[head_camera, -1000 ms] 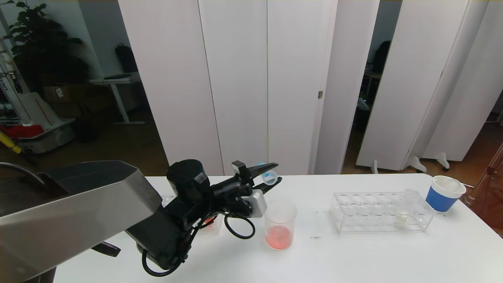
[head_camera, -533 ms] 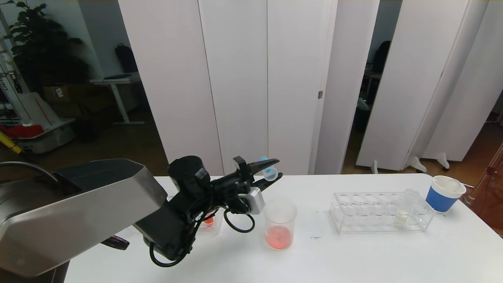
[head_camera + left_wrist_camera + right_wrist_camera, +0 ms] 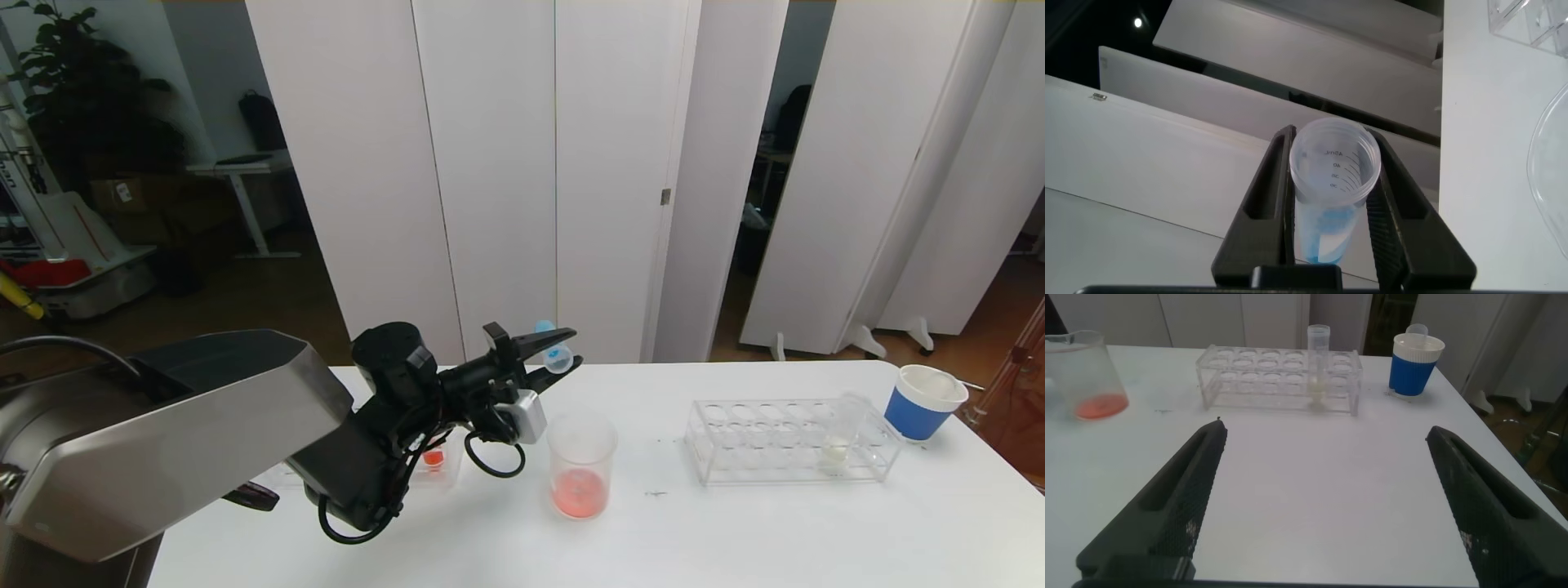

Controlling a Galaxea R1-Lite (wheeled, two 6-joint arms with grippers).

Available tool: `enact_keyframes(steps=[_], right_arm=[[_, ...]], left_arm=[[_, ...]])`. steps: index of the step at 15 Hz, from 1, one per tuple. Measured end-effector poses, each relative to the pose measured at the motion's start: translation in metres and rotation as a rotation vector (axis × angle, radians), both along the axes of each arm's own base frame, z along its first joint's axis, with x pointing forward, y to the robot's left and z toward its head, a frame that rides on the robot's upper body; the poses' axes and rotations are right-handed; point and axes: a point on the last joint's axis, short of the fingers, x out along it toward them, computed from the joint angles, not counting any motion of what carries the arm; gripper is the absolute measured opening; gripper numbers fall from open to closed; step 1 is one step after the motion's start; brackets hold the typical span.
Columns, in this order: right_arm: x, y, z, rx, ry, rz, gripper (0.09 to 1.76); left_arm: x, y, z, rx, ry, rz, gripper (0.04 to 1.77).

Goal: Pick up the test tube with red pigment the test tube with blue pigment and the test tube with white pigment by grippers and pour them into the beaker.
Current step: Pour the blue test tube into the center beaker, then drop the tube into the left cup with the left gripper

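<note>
Head view shows red already in the beaker [image 3: 580, 465]; the left hand [image 3: 555, 359] grips the test tube with blue pigment [image 3: 554, 354] unpoured, the test tube with white pigment [image 3: 839, 437] remains racked.

white table [image 3: 735, 531] | on it: beaker [image 3: 580, 474]; clear rack [image 3: 784, 441]; blue cup [image 3: 922, 402]

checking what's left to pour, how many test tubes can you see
2 clearly: slim clear plastic tube with blue liquid held by the left gripper above the table; clear tube with cream-white liquid standing in the clear rack. More may be hidden behind the left arm.
</note>
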Motion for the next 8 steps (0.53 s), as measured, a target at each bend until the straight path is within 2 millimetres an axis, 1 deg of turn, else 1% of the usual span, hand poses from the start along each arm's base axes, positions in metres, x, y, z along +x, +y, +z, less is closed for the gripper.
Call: enact_keyframes(steps=[8], right_arm=[[0.0,0.0,0.0,0.001,0.0,-0.001,1.75]], left_arm=[[-0.0011,-0.0005,0.0059,0.009,-0.048,0.005,0.58]])
